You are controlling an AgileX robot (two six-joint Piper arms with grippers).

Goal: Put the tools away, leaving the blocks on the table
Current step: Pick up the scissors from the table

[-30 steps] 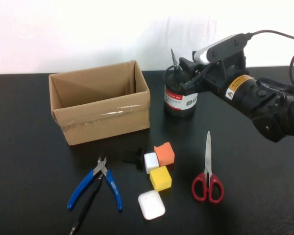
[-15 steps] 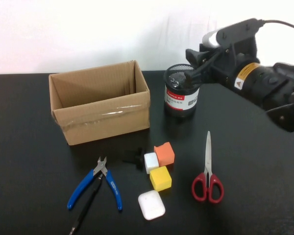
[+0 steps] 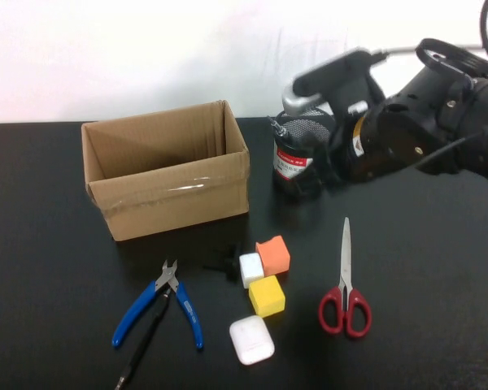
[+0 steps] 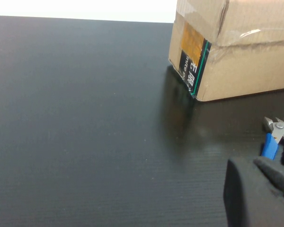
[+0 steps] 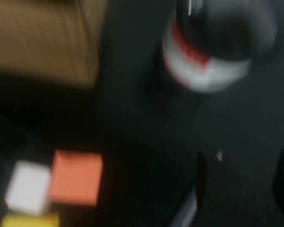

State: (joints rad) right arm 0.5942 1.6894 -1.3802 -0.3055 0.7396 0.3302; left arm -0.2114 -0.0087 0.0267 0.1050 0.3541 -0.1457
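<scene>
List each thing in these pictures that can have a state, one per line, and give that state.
Cardboard box: open at the top, upright.
Mesh pen cup: upright, a silver-tipped tool standing in it.
Pliers: lying flat, handles spread.
Scissors: lying flat, blades closed.
White case: lid closed.
Right gripper: open, empty, beside the cup.
Left gripper: shut, empty, above the table off to the left.

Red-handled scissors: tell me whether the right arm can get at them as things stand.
Probably yes. The red-handled scissors lie flat on bare table on the right arm's side, nothing on them. The right gripper is open beside the mesh cup, holding nothing.
</scene>
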